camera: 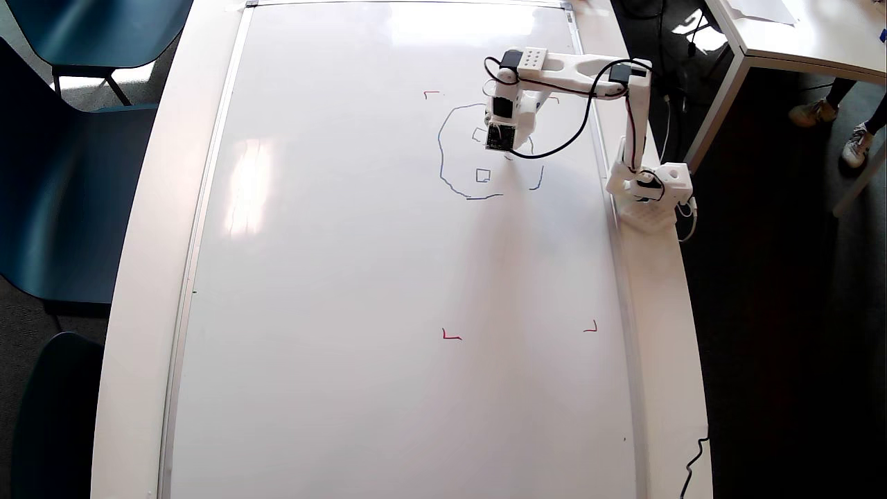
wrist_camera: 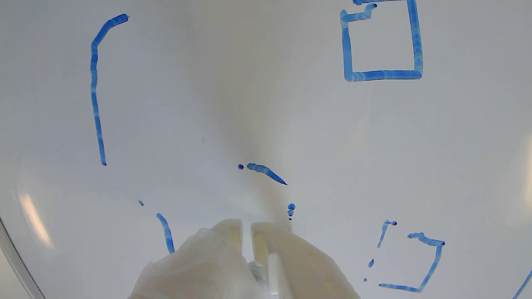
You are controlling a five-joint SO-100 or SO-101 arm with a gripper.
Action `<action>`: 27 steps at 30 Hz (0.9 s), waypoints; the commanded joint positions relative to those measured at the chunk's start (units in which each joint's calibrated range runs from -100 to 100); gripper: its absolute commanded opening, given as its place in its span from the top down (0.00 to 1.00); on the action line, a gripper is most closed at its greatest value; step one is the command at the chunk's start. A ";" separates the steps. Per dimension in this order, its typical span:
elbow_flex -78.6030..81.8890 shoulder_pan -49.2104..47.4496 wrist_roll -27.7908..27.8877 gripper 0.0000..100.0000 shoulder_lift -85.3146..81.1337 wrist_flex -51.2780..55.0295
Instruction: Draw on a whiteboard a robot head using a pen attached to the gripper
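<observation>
Blue robot head (camera: 478, 156) roughly half drawn, sitting toward 1 o'clock on the whiteboard (camera: 346, 312) in the overhead view: left and bottom arcs of the outline down, one clean square (camera: 483, 175) near 6 o'clock inside it, right side broken into short dashes, top partly hidden under the arm. Wrist view: closed square (wrist_camera: 380, 41) at 1 o'clock, gappy square (wrist_camera: 419, 263) at 4 o'clock, stray dashes at centre. Gripper (wrist_camera: 246, 226) with jaws nearly together, only a slit between; pen not clearly visible, so grip unconfirmed; outline closure and third square likely remaining.
</observation>
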 commanded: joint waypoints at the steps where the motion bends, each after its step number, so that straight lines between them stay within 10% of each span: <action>1: -0.33 1.38 1.11 0.99 -0.13 0.21; 27: 10.48 -2.52 1.86 0.99 -8.68 0.04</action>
